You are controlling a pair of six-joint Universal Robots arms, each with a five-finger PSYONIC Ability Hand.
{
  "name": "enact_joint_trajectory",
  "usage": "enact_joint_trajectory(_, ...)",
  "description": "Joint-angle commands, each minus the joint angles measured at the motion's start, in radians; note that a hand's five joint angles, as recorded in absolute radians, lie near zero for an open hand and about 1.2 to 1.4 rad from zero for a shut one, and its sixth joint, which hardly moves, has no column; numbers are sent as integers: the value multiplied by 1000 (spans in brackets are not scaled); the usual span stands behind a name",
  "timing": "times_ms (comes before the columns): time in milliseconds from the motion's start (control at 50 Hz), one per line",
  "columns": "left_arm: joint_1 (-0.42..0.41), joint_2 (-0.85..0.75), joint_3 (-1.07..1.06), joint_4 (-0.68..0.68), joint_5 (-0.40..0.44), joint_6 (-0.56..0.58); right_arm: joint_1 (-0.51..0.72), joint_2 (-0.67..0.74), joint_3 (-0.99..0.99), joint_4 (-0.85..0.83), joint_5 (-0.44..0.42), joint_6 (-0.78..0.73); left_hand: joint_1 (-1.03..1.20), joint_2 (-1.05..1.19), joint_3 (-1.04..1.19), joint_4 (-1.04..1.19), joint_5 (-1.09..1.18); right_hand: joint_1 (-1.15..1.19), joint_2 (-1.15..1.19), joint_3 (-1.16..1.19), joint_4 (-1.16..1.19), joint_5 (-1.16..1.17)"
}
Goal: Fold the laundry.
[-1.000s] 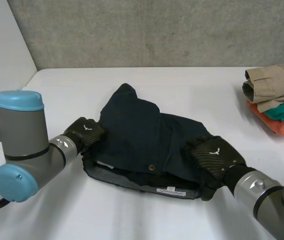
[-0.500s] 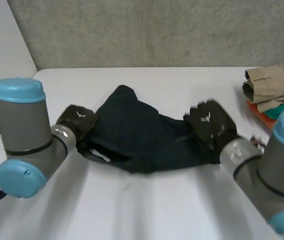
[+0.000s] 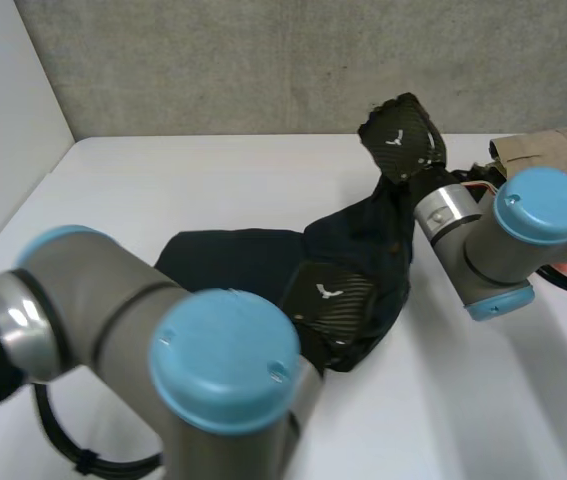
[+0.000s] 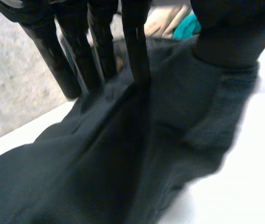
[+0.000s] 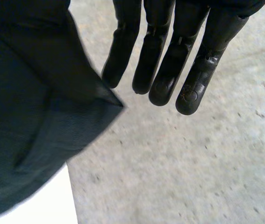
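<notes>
A dark navy garment [image 3: 233,255] lies bunched on the white table [image 3: 143,180]. One end of it is pulled up off the table. My left hand [image 3: 329,300] rests on the garment's near right part. Its thumb [image 4: 230,32] presses a fold of the cloth [image 4: 99,163] against the straight fingers [image 4: 95,46]. My right hand [image 3: 403,135] is raised high at the back, and the cloth hangs from it down to the table. Its fingers [image 5: 169,56] are straight, and a cloth edge [image 5: 25,93] is caught at its thumb side.
A pile of folded clothes [image 3: 553,160], beige over teal and orange, sits at the table's right edge, close to my right arm; the same pile [image 4: 179,21] lies beyond my left hand's fingertips. A concrete wall [image 3: 263,60] stands behind the table. My left arm crosses the front.
Both hands closed on the garment's left and right ends. My right hand rose high with the cloth, and my left arm swung across the front.
</notes>
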Motion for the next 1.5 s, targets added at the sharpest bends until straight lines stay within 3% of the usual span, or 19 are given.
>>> enact_joint_trajectory(20,-23,-40,61,61,2,0,-64,9,47,-11,22,22,-532,-547,-552,-569,-572,-600,-735,-764,-767,-766)
enact_joint_trajectory(80,-10,-20,56,60,1,2,-86,-31,84,32,36,71,-532,-547,-552,-570,-572,-600,-735,-764,-767,-766)
enact_joint_trajectory(220,148,126,-6,40,26,3,-93,-260,134,288,74,226,-532,-547,-552,-570,-572,-600,-735,-764,-767,-766)
enact_joint_trajectory(420,275,226,-43,26,244,2,-89,-385,145,670,82,314,-523,-538,-543,-561,-563,-600,-735,-764,-767,-766)
enact_joint_trajectory(540,286,241,-40,21,248,0,-87,-450,191,699,96,341,-526,-541,-546,-564,-566,-600,-735,-764,-767,-766)
enact_joint_trajectory(680,365,259,-36,15,252,5,-79,-513,217,751,106,392,-508,-523,-528,-546,-549,-600,-735,-764,-767,-766)
enact_joint_trajectory(760,439,266,-48,5,261,43,-61,-542,251,868,122,452,-502,-517,-522,-540,-543,-584,-719,-748,-751,-750)
enact_joint_trajectory(840,551,237,-85,-44,264,207,-26,-577,317,948,125,533,-505,-520,-525,-543,-546,-584,-719,-748,-751,-750)
enact_joint_trajectory(960,661,180,-169,-95,294,504,89,-577,459,931,123,572,-491,-506,-511,-529,-531,-561,-695,-725,-728,-726)
enact_joint_trajectory(1040,712,168,-253,-100,345,607,177,-568,545,890,129,576,-467,-482,-487,-505,-507,-529,-663,-693,-696,-694)
enact_joint_trajectory(1140,728,167,-325,-100,399,629,220,-527,610,805,175,576,-414,-429,-434,-452,-455,-467,-601,-631,-634,-632)
enact_joint_trajectory(1260,726,166,-361,-86,408,626,276,-499,659,695,287,576,-414,-429,-434,-452,-455,-402,-537,-566,-569,-568)
enact_joint_trajectory(1420,725,140,-364,-69,408,623,306,-453,696,581,310,572,-417,-432,-437,-455,-457,-314,-449,-478,-481,-480)
enact_joint_trajectory(1500,725,135,-364,-64,408,621,307,-422,699,535,323,559,-417,-432,-437,-455,-458,-118,-253,-282,-285,-284)
